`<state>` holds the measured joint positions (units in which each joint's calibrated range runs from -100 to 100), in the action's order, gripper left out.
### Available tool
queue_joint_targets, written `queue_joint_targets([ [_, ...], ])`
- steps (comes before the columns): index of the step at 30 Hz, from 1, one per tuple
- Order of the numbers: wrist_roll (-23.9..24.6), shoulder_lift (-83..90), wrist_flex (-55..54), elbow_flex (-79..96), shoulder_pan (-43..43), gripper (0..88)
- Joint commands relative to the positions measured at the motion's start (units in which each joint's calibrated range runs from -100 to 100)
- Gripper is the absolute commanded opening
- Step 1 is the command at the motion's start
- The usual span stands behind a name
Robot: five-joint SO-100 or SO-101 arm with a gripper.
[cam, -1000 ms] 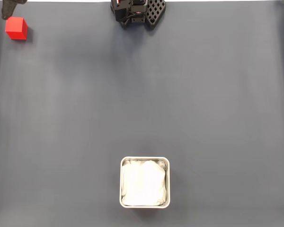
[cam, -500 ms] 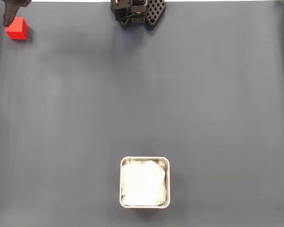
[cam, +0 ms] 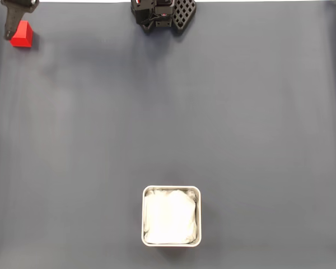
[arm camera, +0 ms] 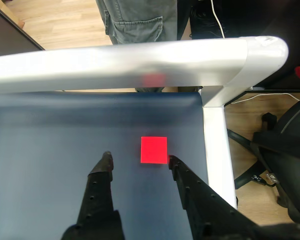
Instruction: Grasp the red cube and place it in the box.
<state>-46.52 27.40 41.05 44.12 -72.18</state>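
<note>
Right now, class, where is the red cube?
In the fixed view the red cube sits at the table's top-left corner, far from the box; in the wrist view it lies just ahead of the open fingers.

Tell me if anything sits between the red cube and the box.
Nothing visible does. The red cube sits at the top left of the fixed view, the box at bottom centre, with bare dark mat between them.

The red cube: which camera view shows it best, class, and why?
The wrist view: the red cube lies whole and unobstructed just ahead of the open pincer. In the fixed view, the cube sits small in the top left corner, partly covered by the pincer.
</note>
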Motion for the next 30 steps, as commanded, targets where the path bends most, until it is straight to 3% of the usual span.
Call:
queue_joint_targets([
  [1, -0.49, -0.36, -2.03, 0.04, -1.11, 28.3],
  [30, -1.51, -4.52, -10.23, 4.96, -1.82, 33.7],
])
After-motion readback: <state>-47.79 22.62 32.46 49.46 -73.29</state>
